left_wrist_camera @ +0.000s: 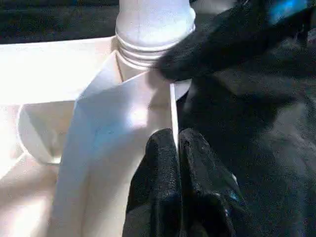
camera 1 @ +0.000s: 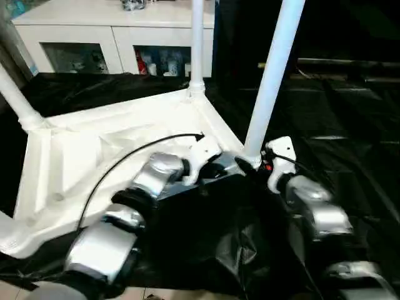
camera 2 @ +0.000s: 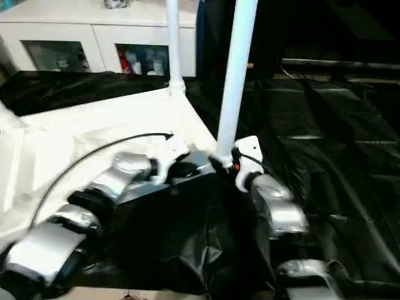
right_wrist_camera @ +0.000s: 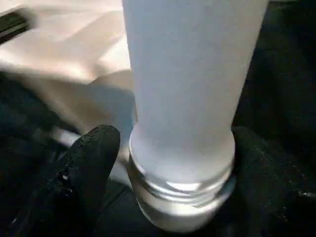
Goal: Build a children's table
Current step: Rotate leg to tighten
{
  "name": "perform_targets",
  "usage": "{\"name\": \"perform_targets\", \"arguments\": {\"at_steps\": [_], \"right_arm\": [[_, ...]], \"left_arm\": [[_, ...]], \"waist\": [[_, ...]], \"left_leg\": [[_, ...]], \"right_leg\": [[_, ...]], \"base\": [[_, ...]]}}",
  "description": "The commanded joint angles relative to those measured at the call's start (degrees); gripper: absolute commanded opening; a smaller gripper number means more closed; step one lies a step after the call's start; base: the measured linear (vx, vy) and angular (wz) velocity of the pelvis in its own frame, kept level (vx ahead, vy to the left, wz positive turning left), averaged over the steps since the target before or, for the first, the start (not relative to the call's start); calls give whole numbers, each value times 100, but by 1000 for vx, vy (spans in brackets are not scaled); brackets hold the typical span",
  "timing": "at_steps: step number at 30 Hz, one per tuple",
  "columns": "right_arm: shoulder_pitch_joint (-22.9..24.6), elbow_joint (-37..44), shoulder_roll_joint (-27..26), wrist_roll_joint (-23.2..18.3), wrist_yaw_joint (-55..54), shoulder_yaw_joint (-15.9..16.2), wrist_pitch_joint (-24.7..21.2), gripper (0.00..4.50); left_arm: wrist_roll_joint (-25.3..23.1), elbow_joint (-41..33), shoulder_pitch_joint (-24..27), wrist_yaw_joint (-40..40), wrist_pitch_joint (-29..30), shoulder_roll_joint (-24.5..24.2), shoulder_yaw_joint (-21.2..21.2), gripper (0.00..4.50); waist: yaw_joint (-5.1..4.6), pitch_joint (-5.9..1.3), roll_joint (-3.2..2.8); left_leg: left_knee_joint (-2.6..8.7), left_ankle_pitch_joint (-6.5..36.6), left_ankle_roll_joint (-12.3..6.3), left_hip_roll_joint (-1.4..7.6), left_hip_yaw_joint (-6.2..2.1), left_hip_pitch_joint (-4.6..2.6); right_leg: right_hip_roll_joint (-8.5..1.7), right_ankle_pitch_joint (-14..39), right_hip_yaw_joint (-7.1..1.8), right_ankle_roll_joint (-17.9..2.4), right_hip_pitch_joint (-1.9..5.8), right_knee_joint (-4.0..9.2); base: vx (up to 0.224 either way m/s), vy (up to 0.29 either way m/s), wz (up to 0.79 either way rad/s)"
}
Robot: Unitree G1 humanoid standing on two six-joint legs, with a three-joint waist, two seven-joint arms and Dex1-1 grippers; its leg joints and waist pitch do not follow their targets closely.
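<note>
Both silver forearms are stretched toward the upturned tabletop's near corner; left end effector is pinched closed on the tabletop's raised edge, while right end effector is spread around the leg's base.

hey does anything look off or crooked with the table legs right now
Yes. The leg at the near corner of the upturned tabletop leans to one side, while the far leg stands straight. In the right wrist view its threaded base still shows, so it looks not fully seated.

upturned tabletop, upright legs, black sheet
</note>
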State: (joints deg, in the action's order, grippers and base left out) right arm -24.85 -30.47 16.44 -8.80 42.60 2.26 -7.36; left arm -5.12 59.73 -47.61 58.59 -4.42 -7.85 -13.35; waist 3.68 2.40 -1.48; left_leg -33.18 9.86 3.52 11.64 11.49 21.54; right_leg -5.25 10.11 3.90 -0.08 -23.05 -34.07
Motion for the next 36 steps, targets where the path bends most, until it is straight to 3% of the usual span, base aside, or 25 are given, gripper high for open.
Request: {"name": "perform_targets", "arguments": {"at_steps": [1, 5, 8, 12, 14, 26, 29, 30, 32, 33, 34, 36], "right_arm": [[34, 356, 153, -159, 808, 307, -49, 375], [173, 693, 707, -249, 1850, 478, -117, 375], [183, 745, 937, -245, 2260, 602, -99, 375], [104, 630, 989, -185, 2362, 658, -17, 375], [97, 625, 975, -186, 2370, 669, -28, 362], [252, 769, 843, -275, 2289, 673, -167, 274], [221, 251, 497, 124, 996, 483, -68, 270], [193, 97, 356, 167, 584, 389, -152, 269], [175, -5, 258, 190, 307, 324, -214, 269], [91, -259, -150, 200, -737, 45, -413, 269], [91, -259, -150, 200, -737, 45, -413, 269], [13, -420, -549, 201, -1597, -140, -540, 268]], "left_arm": [[109, -367, 12, 647, -230, -86, -148, 0], [282, -712, 221, 1714, -132, -445, -222, 0], [297, -819, 299, 2053, -134, -613, -255, 0], [347, -898, 340, 2088, -111, -696, -234, 0], [341, -908, 346, 2045, -129, -701, -227, 0], [406, -1005, 369, 1801, -85, -568, -125, 0], [86, -513, 116, 439, -190, -327, -25, 0], [37, -377, 35, 109, -146, -239, 3, 0], [6, -297, -14, -101, -113, -180, 22, 0], [-13, -125, -152, -694, 19, 91, 92, 0], [-13, -125, -152, -694, 19, 91, 92, 0], [-33, 1, -260, -1173, 138, 370, 118, 0]], "waist": [[48, -382, 90], [107, -389, 69], [175, -372, 47], [202, -345, 69], [199, -347, 72], [212, -368, 85], [177, -361, 94], [145, -344, 103], [127, -338, 108], [95, -336, 96], [79, -333, 86], [54, -345, 101]], "left_leg": [[312, 939, -631, 166, -77, -57], [273, 811, -797, 189, -54, -47], [293, 1076, -664, 220, -48, -103], [334, 1372, -385, 221, -60, -104], [335, 1367, -337, 210, -63, -95], [298, 1063, -467, 198, -56, -77], [314, 1168, -371, 189, -65, -74], [320, 1356, -241, 164, -65, -113], [340, 1403, -185, 157, -84, -102], [346, 1408, -180, 163, -85, -96], [348, 1414, -155, 165, -82, -105], [358, 1376, -120, 152, -96, -89]], "right_leg": [[-293, 585, -195, -1445, 323, 349], [-293, 210, -194, -1662, 301, 285], [-301, 547, -206, -1641, 247, 318], [-327, 1111, -214, -1490, 251, 360], [-328, 1173, -217, -1431, 256, 368], [-323, 824, -212, -1463, 264, 334], [-320, 1039, -209, -1395, 248, 355], [-324, 1439, -210, -1303, 221, 416], [-329, 1688, -203, -1200, 246, 437], [-327, 1730, -215, -1137, 234, 449], [-322, 1716, -221, -1144, 211, 451], [-318, 1666, -210, -1105, 240, 444]], "base": [[0, 0, 0], [0, 0, 0], [0, 0, 0], [0, 0, 0], [0, 0, 0], [0, 0, 0], [0, 0, 0], [0, 0, 0], [0, 0, 0], [0, 0, 0], [0, 0, 0], [0, 0, 0]]}}
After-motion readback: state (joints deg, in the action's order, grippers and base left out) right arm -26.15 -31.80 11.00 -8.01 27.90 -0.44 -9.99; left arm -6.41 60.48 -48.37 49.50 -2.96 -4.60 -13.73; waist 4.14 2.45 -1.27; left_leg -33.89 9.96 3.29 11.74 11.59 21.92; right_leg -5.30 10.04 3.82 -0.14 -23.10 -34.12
